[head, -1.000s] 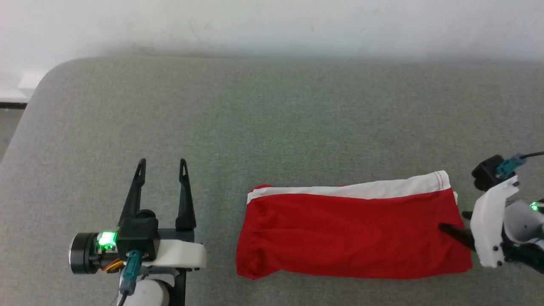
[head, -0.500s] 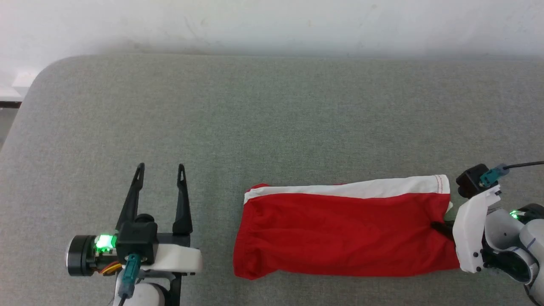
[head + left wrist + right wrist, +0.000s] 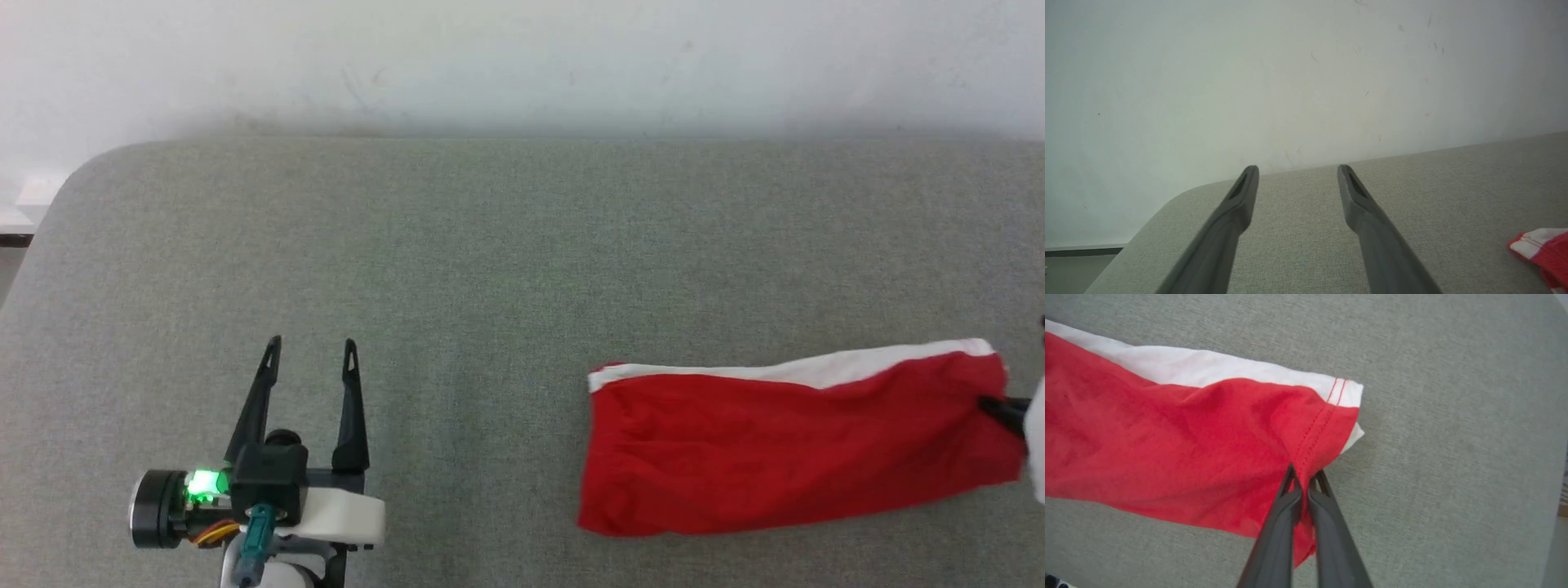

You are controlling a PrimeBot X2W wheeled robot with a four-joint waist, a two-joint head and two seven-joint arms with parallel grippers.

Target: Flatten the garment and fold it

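Head view: the left gripper, low at the left over the grey cushion, points up with fingers spread wide. The red shorts lie lengthwise at the right, white band along the far edge, with the right gripper at their end. Left wrist: parted fingers, a shorts corner lower right. Right wrist: fingers pinched on the stitched red hem.

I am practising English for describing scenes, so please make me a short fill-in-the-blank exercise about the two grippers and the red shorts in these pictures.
1. The right gripper is ___ on one end of the shorts.
2. The left gripper is ___ and holds nothing.
3. The band along the far edge of the shorts is ___.
4. The shorts lie on a ___ padded surface.

Missing words: shut; open; white; grey.
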